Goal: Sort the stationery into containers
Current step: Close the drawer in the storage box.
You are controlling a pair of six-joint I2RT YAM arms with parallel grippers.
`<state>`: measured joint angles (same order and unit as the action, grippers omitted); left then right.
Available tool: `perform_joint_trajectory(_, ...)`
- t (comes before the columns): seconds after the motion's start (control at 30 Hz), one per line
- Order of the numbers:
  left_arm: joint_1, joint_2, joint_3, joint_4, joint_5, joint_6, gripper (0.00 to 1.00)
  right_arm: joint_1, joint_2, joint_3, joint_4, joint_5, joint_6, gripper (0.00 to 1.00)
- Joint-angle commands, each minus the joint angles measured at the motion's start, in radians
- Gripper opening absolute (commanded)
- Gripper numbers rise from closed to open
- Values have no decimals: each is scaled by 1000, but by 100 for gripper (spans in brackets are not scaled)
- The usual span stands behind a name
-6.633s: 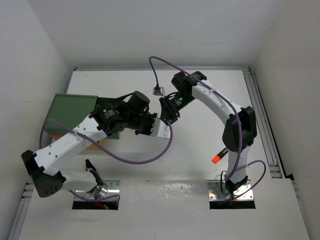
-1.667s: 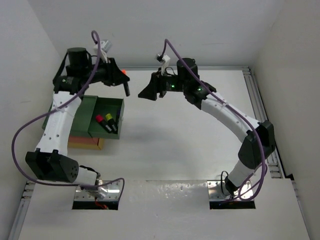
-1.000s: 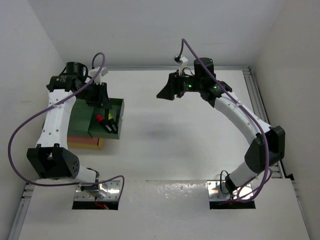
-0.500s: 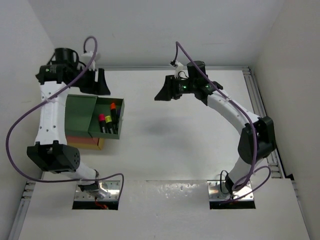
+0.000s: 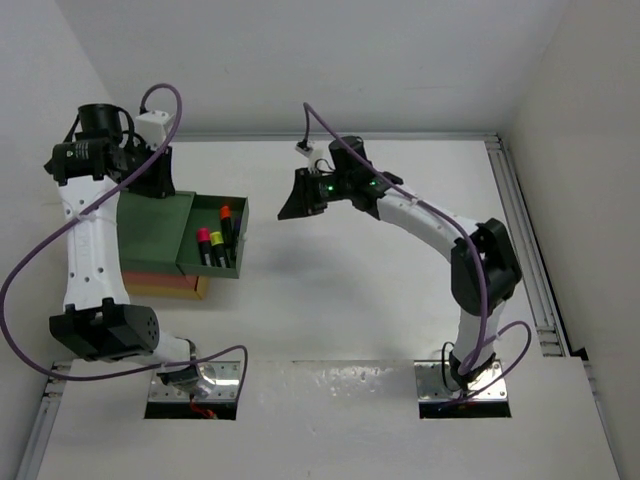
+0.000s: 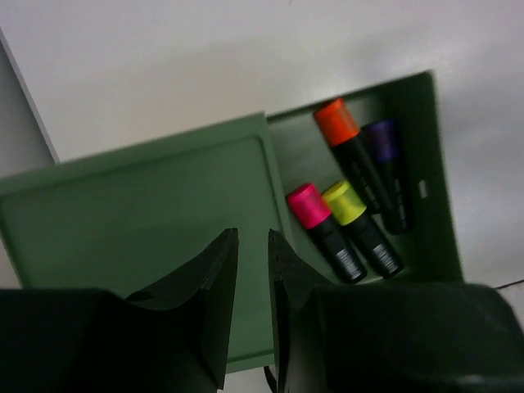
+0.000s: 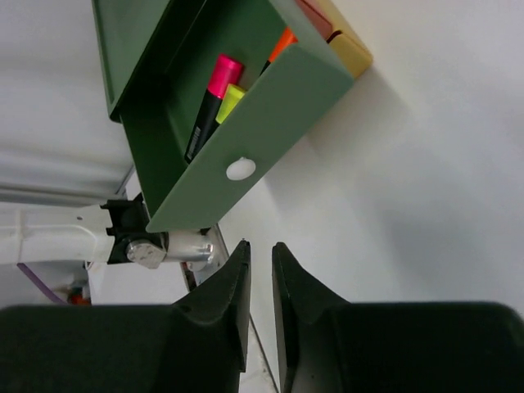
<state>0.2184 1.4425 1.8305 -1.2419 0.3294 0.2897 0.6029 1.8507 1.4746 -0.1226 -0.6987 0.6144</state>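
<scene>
Highlighters (image 6: pixel 343 202): pink, yellow, orange and purple lay side by side in the green box (image 6: pixel 147 213).
Green box: stood at the table's (image 5: pixel 380 270) left.
Left gripper (image 6: pixel 252 237): above the box, fingers almost together, empty.
Right gripper (image 7: pixel 260 247): right of the box, fingers almost together, empty.

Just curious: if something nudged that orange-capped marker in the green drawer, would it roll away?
Probably a little: the orange-capped marker looks round and stiff. The purple marker beside it and the green drawer would likely stop it.
</scene>
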Motion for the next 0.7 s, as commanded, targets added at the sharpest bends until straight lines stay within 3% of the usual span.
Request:
perform_joint_trajectory(0.0,19,-33,-51,-36,-92,51,28,26,38,52,49,2,22,15)
perform_joint_trajectory(0.67,9,-87,-263,-18,-211,49,44,121,194,128,176,-10,139,9)
